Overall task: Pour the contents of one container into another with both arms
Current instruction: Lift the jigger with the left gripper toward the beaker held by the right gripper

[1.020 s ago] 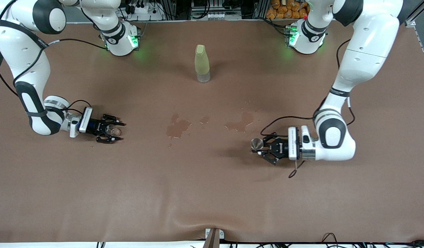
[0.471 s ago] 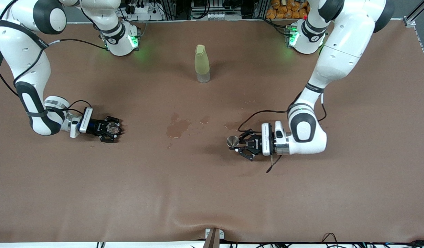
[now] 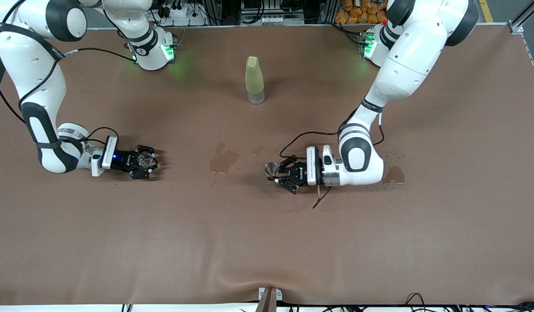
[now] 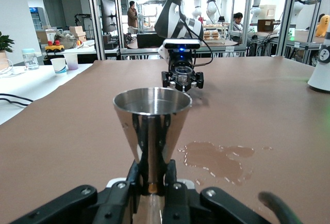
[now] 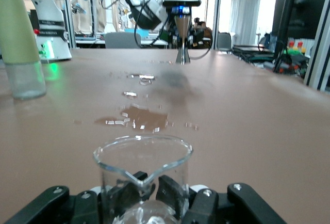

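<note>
Spills already stain the table (image 3: 267, 242) near the bottle (image 3: 254, 80); my left hand (image 3: 279, 173) clamps the jigger (image 3: 272, 169), right hand (image 3: 146, 162) pinches the glass cup (image 3: 145, 161), well apart; misjudged tilt risks another puddle

A tall yellow-green bottle (image 3: 254, 79) stands upright on the brown table (image 3: 267, 242), far from the front camera and about midway between the two ends; its cap is pale yellow and its base is clear. In the right wrist view the same bottle (image 5: 20, 46) shows its clear base under the green body. Nearer the camera than the bottle, a dark wet patch (image 3: 223, 159) spreads on the table, with a smaller spot (image 3: 257, 151) just beside it. Another wet patch (image 3: 393, 174) lies toward the left arm's end, with fine droplets near it. At the table's near edge a small bracket (image 3: 269, 298) sticks up, and cables (image 3: 416, 299) trail along that edge.
</note>
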Action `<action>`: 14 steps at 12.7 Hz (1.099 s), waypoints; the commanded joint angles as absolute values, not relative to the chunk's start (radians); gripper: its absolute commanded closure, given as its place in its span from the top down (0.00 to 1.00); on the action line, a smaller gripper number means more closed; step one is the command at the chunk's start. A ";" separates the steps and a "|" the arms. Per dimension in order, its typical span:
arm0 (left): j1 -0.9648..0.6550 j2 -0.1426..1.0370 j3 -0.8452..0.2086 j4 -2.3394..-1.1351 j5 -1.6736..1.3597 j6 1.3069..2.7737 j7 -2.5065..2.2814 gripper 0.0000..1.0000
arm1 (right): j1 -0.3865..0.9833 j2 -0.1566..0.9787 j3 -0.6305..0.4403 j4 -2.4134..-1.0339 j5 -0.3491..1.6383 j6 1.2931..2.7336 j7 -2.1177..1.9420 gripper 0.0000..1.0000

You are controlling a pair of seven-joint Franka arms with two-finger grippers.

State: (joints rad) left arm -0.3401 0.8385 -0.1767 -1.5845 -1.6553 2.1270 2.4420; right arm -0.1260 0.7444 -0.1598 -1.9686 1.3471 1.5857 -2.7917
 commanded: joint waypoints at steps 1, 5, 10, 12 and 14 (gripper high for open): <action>-0.367 0.835 -0.170 -1.583 -1.721 2.141 2.464 0.00 | -0.101 0.634 -0.175 -2.013 1.364 1.566 -2.891 0.00; -0.429 0.867 -0.169 -1.583 -1.807 2.143 2.486 0.00 | -0.058 0.522 -0.181 -2.016 1.361 1.507 -2.688 0.00; -0.460 0.876 -0.167 -1.577 -1.844 2.164 2.525 0.00 | 0.024 0.387 -0.227 -2.023 1.361 1.427 -2.407 0.00; -0.468 0.876 -0.167 -1.577 -1.876 2.164 2.525 0.00 | 0.069 0.351 -0.248 -2.037 1.362 1.419 -2.311 0.00; -0.480 0.876 -0.164 -1.575 -1.884 2.166 2.526 0.00 | 0.118 0.313 -0.261 -2.068 1.376 1.427 -2.214 0.00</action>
State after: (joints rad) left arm -0.4541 0.8773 -0.1759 -1.5835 -1.8451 2.1566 2.5053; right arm 0.0627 0.3765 -0.2321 -2.0024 1.3497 1.4165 -2.2923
